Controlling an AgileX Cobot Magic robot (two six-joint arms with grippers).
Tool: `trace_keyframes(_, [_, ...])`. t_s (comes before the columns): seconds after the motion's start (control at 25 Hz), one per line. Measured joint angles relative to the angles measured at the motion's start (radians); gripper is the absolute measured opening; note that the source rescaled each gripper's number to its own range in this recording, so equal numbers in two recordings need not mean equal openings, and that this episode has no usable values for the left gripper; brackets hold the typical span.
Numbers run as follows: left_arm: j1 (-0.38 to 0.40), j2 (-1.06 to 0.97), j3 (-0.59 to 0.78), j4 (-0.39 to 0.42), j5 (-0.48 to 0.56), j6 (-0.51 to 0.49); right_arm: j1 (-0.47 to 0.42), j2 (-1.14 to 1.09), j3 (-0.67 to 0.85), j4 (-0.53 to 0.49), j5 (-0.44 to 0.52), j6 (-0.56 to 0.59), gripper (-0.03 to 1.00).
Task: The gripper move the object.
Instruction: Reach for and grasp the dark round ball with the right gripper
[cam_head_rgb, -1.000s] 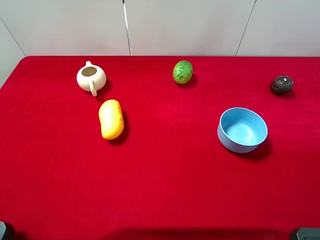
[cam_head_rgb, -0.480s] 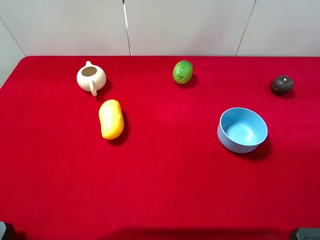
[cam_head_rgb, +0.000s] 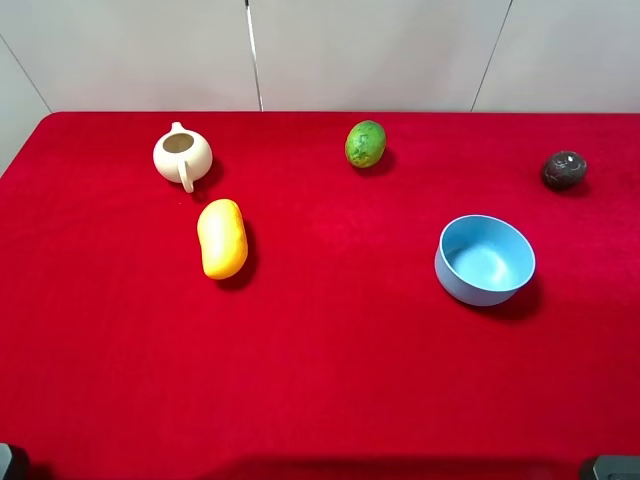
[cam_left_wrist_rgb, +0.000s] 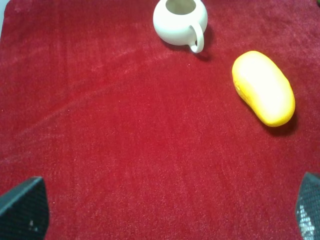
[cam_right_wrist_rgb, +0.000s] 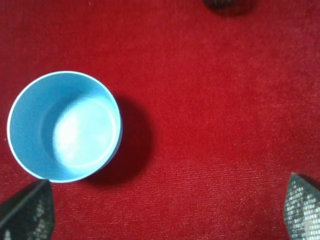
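Note:
The object, a small dark brown-purple glossy ball (cam_head_rgb: 564, 170), lies at the far right of the red table (cam_head_rgb: 330, 380). Only its edge shows in the right wrist view (cam_right_wrist_rgb: 227, 3). My right gripper (cam_right_wrist_rgb: 165, 212) is open and empty, fingertips (cam_right_wrist_rgb: 27, 212) wide apart, hovering near the blue bowl and well short of the ball. My left gripper (cam_left_wrist_rgb: 165, 212) is open and empty above bare cloth, with the mango and the teapot ahead of it. In the exterior high view only dark corners of the arms show at the bottom edge.
A blue bowl (cam_head_rgb: 485, 259) stands right of centre, also in the right wrist view (cam_right_wrist_rgb: 64, 126). A green oval fruit (cam_head_rgb: 366, 144) lies at the back middle. A yellow mango (cam_head_rgb: 222, 238) and a cream teapot (cam_head_rgb: 182, 155) sit on the left.

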Motion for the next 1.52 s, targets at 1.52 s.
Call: trace_keyframes(1.52, [0.0, 0.0, 0.0, 0.0, -0.001, 0.0, -0.071, 1.061, -0.701, -0.002, -0.034, 0.021, 1.0])
